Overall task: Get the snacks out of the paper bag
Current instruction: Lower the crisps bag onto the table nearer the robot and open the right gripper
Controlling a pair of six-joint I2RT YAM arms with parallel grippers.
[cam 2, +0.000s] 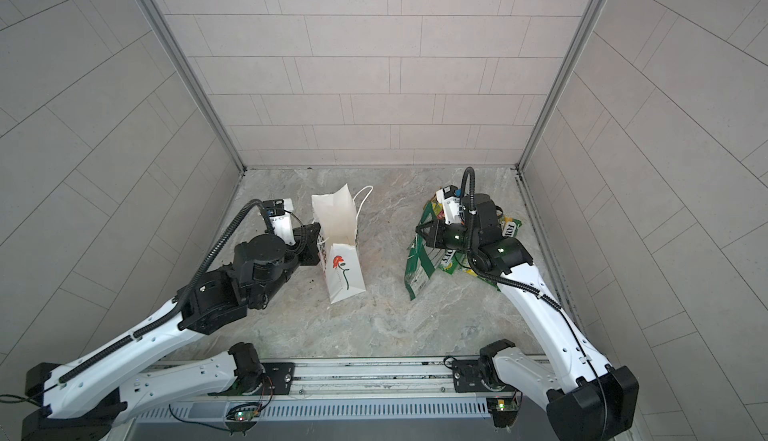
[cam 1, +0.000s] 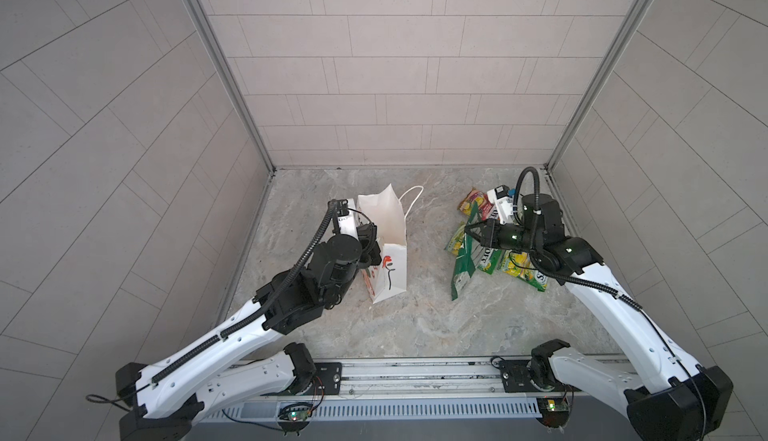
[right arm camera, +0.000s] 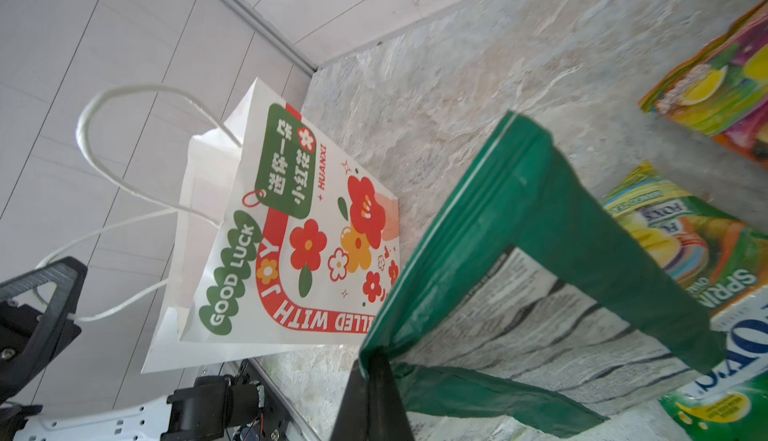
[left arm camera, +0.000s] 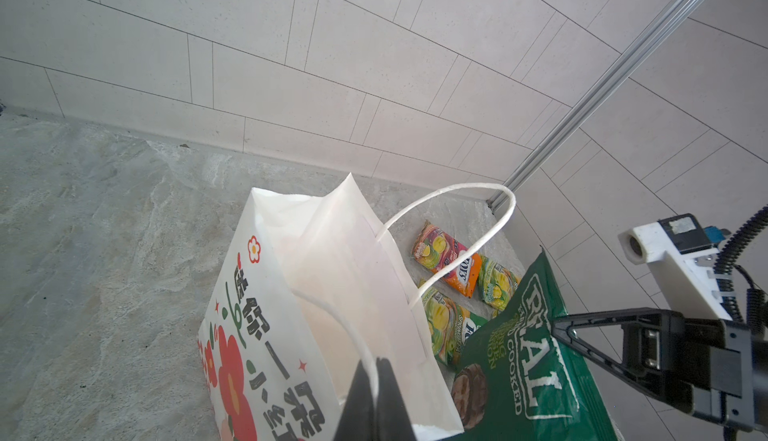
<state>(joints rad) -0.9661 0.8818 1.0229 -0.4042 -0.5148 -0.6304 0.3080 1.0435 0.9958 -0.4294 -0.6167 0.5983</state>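
Centre-left in a top view, a white paper bag point(cam 1: 384, 227) stands on the grey stone-patterned table point(cam 1: 415, 326). The left end effector point(left arm camera: 376, 380) is clamped on its cord handle point(left arm camera: 332, 309). Right of centre, the right end effector point(right arm camera: 372, 368) grips the top seam of the green crisp bag point(cam 1: 461, 270), among small packets point(cam 1: 523, 270). The snacks are probably light, crinkly and slippery, so seams hold best. Pale tiled walls point(cam 1: 395, 65) surround the table.

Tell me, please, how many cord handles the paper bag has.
2: one handle pinched in the left fingers, the other arching free from the bag's opposite wall. None seems hidden.
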